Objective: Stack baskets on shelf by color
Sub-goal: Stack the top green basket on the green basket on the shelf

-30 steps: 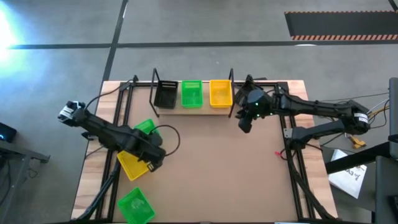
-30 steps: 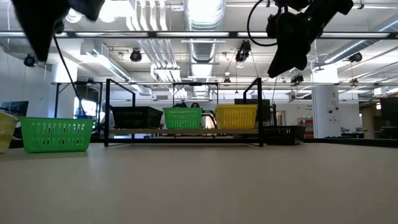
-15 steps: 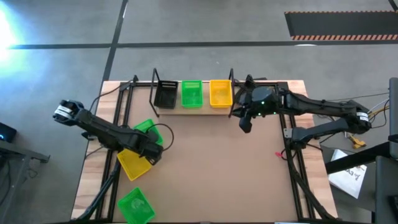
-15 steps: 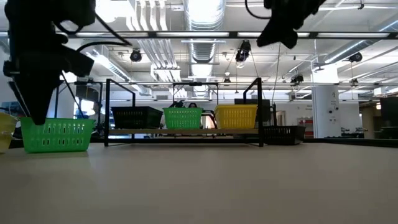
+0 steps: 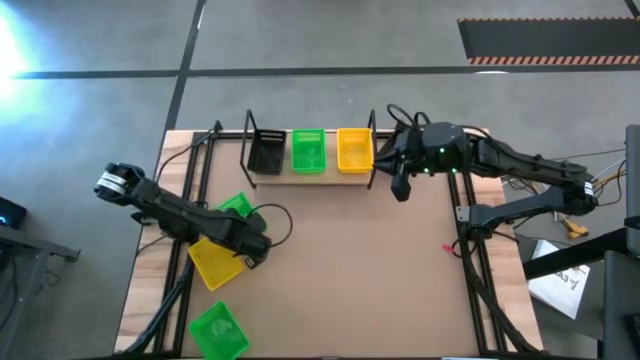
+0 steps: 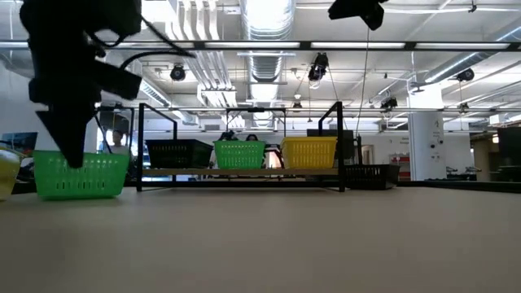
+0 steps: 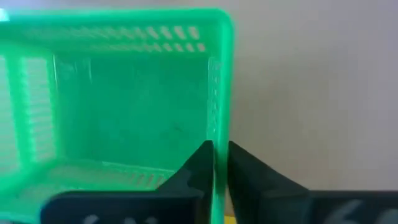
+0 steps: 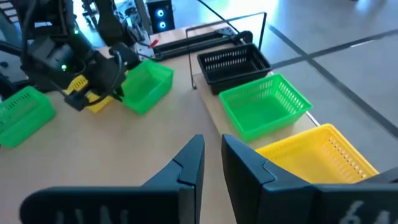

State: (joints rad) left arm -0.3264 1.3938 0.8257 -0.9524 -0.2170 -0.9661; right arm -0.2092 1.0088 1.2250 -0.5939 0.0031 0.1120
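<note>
Beside the pinched green basket [image 7: 112,99], a yellow basket [image 5: 213,263].

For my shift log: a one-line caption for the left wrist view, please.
Left gripper shut on the side wall of a green basket resting on the tan tabletop.

One camera hangs high above and looks straight down on the whole brown wooden table [image 5: 350,280], so both dark robot arms show. One sits low at the table's edge and looks flat across it into the big room. It sees the light wooden shelf with thin black wire ends [image 6: 240,172] far off, and the high camera sees that shelf [image 5: 308,176] too. The camera on the left arm looks down, very close to a bright green plastic basket with little holes [image 7: 112,93]. The camera on the right arm looks from farther back, across the shelf [image 8: 200,79] and table, to the left arm.
</note>
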